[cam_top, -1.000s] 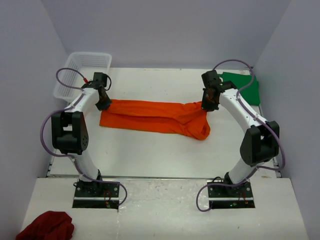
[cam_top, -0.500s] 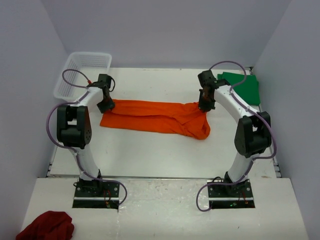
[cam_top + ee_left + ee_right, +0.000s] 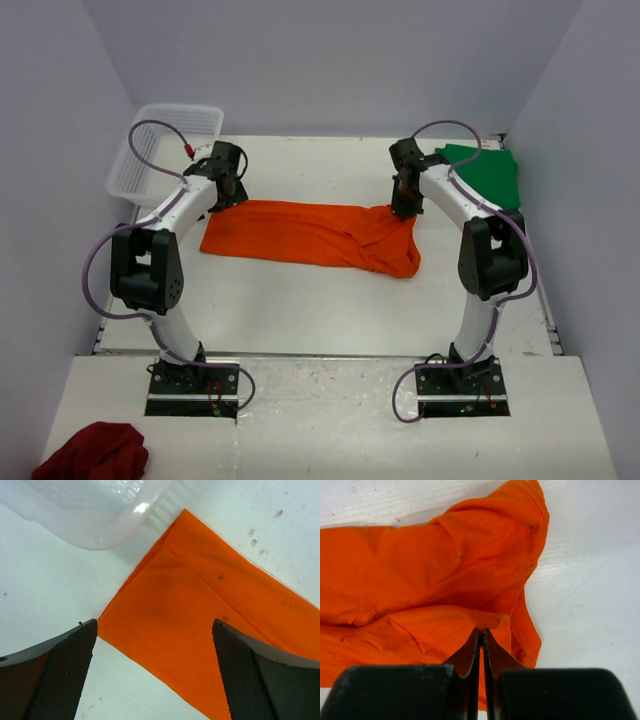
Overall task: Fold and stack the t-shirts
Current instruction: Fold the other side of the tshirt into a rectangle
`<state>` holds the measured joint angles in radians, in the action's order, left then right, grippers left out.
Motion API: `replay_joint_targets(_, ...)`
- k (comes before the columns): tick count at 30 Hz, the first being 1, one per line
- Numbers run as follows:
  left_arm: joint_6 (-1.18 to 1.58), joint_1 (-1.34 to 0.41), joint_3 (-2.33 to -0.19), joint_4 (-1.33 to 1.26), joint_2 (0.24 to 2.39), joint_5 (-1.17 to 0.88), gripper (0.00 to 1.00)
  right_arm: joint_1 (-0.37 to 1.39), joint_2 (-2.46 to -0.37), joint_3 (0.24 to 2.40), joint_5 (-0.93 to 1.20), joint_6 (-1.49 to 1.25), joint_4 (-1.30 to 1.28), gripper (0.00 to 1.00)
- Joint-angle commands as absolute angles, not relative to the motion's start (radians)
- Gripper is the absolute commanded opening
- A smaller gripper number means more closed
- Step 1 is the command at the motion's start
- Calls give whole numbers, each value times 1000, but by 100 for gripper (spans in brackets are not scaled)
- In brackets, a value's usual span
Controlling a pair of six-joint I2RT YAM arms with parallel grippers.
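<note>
The orange t-shirt (image 3: 300, 232) lies on the table as a long flat band, smooth at its left end and bunched at its right end. My left gripper (image 3: 231, 192) hangs open over the shirt's far left corner (image 3: 200, 615); its fingers (image 3: 65, 670) stand wide apart with nothing between them. My right gripper (image 3: 403, 206) is shut on a raised fold of the orange shirt (image 3: 420, 570) at its far right edge, pinched at the tips (image 3: 482, 632). The dark green t-shirt (image 3: 487, 175) lies flat at the back right, behind the right arm.
A clear plastic basket (image 3: 180, 108) stands at the back left, its corner (image 3: 90, 515) close to the shirt's left end. A dark red cloth (image 3: 92, 452) is heaped on the near ledge at the bottom left. Grey walls close in both sides.
My left gripper has opened, let go of the shirt's left corner and shifted right. My right gripper, still shut on the cloth, has moved slightly left and back.
</note>
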<state>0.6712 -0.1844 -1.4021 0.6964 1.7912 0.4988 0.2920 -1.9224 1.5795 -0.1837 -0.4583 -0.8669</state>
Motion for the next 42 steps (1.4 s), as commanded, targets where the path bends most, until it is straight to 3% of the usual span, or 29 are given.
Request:
replay_joint_targets(1, 689, -228, -1408, 692, 1749, 554, 96, 275, -1957, 1632, -201, -449, -832, 0)
replay_joint_targets(10, 657, -351, -1342, 644, 1726, 465, 95, 255, -2100, 1784, -166, -413, -812, 0)
replay_joint_targets(16, 618, -397, -1298, 578, 1694, 385, 94, 232, -2195, 1948, -166, -350, -871, 6)
replay_joint_targets(18, 603, -405, -1304, 578, 1694, 353, 94, 232, -2217, 2006, -172, -345, -911, 16)
replay_joint_targets(20, 597, -416, -1312, 575, 1689, 328, 94, 232, -2178, 1947, -183, -347, -888, 41)
replay_joint_targets(25, 586, -457, -1319, 520, 1687, 270, 94, 233, -2007, 1778, -152, -356, -810, 54)
replay_joint_targets(30, 594, -480, -1333, 509, 1735, 227, 90, 264, -1905, 1617, 75, -350, -758, 49)
replay_joint_targets(35, 578, -499, -1307, 480, 1721, 129, 76, 333, -1894, 1565, 112, -357, -721, 49)
replay_joint_targets(37, 565, -502, -1278, 453, 1704, 83, 65, 362, -1905, 1565, 132, -360, -719, 50)
replay_joint_targets(42, 557, -502, -1252, 439, 1657, 26, 54, 394, -1945, 1537, 167, -383, -677, 50)
